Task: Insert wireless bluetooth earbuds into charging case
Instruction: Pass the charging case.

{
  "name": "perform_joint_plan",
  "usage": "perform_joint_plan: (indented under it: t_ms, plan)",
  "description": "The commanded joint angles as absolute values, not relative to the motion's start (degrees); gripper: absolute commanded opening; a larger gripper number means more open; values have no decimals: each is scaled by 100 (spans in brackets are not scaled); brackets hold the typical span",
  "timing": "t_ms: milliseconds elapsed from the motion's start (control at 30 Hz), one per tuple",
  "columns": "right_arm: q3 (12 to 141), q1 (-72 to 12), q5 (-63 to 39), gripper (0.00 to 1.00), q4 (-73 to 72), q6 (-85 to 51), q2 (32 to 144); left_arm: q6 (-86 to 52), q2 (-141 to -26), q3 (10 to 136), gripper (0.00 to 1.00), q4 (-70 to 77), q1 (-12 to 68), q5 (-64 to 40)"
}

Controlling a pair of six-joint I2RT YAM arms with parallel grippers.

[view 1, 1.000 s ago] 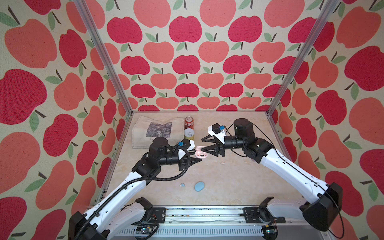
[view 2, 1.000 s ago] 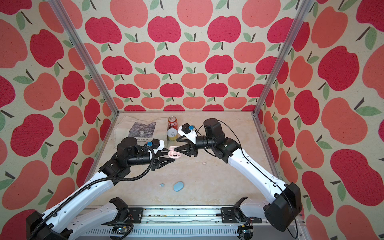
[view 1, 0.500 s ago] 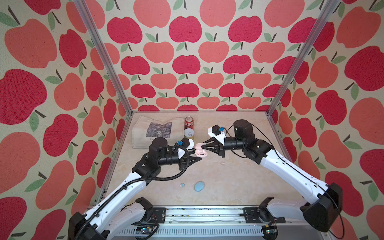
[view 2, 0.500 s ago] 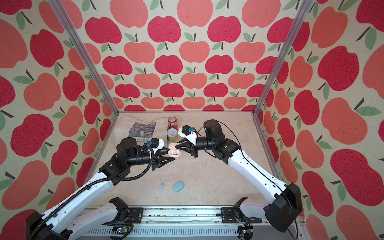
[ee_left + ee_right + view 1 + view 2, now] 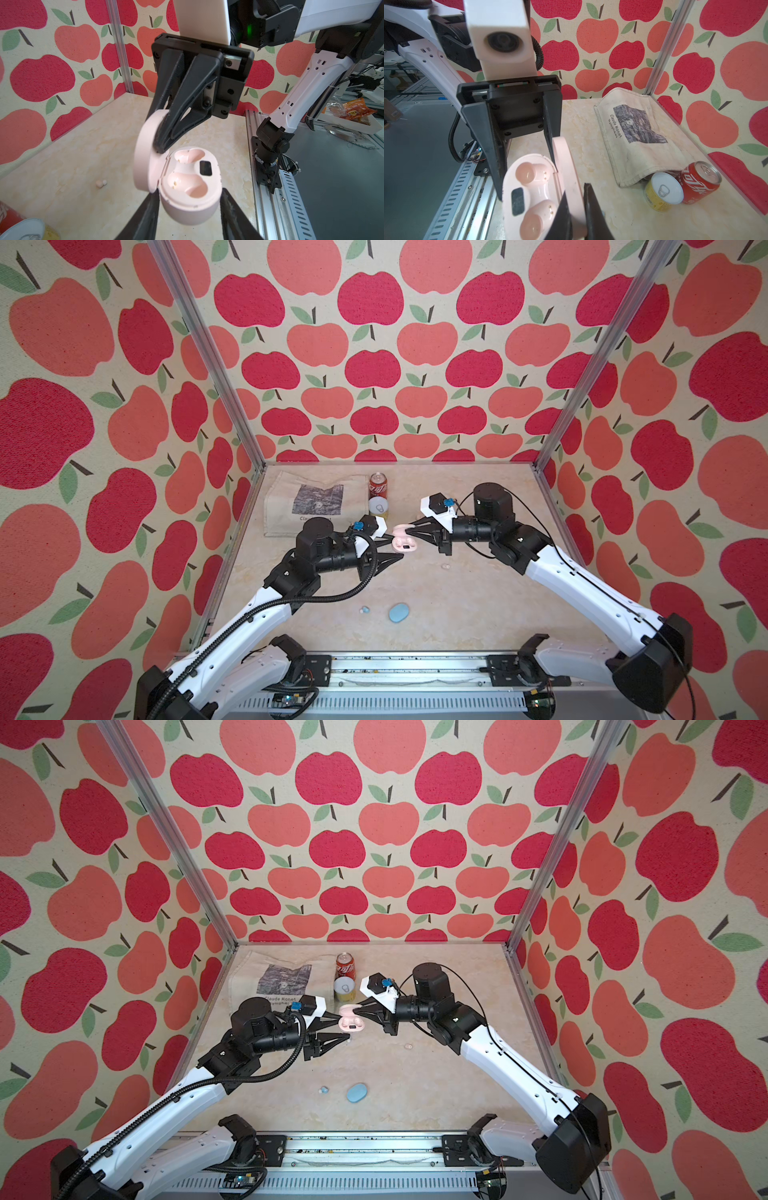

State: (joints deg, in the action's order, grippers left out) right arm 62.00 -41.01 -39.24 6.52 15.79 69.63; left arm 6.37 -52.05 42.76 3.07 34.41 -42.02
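Step in hand: opening and presenting the pink charging case (image 5: pixel 191 199). No bud is seated yet.
Case: it is held in the air between the two arms, above the bench (image 5: pixel 72 166). Its lid (image 5: pixel 145 158) is swung up and both sockets (image 5: pixel 187 180) are bare.
Right end effector (image 5: pixel 161 143): it is clamped narrow on the raised lid and seems to carry the case by it.
Left end effector (image 5: pixel 397 546): its jaws stand apart on either side of the case's base. In both top views the nearer jaw looks just clear of the shell, so probably no firm hold.
Pink earbuds (image 5: pixel 101 183): the two lie together on the bench, well apart from the case, on the right arm's side.
Other set: a blue earbud (image 5: pixel 365 609) lies just beside a closed blue case (image 5: pixel 399 612) nearer the rail, untouched.
Next move, as judged: one arm must keep the case level and open, or set it on the bench. The other arm is then free to pinch a pink bud.
What it calls for: a very small, exact pinch, then the bud turned to suit its socket.
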Motion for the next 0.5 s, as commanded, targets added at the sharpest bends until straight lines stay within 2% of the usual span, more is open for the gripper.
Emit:
perform_joint_plan:
  t_ms: [0, 167, 467]
  plan:
    - [6153, -4081, -3714, 0, 755, 1913, 6776, 577, -4925, 4236, 56, 296, 3397, -3920]
    - [6149, -4094, -3665, 0, 912, 2073, 6741, 736, -4787, 4430, 61, 23, 3296, -3722]
    - [6139, -4247, -3573, 0, 896, 2114, 6793, 1336, -5392, 5148, 60, -501, 3330, -3420]
